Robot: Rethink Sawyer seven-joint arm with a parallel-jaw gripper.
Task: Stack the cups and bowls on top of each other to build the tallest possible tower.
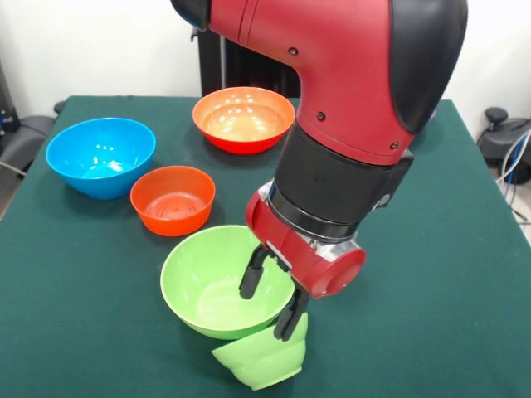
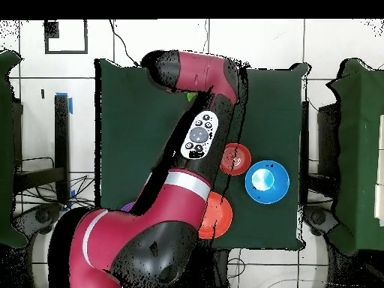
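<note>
My gripper (image 1: 270,298) hangs open over the near rim of the large light green bowl (image 1: 203,278). One finger (image 1: 250,274) is above the bowl and the other is outside its wall. Just in front, a small light green ribbed bowl (image 1: 264,362) lies tipped against the large one, below the outer finger. A small orange-red ribbed bowl (image 1: 172,199) (image 2: 235,158), a blue bowl (image 1: 100,155) (image 2: 267,181) and an orange bowl (image 1: 243,118) (image 2: 218,217) stand upright and apart behind. The cups and any tower are out of view. In the overhead view the arm hides the gripper.
The green cloth table (image 1: 448,274) has open room on its right half in the front view. A purple sliver (image 2: 129,205) shows beside the arm in the overhead view. Chairs and cables stand past the table's edges.
</note>
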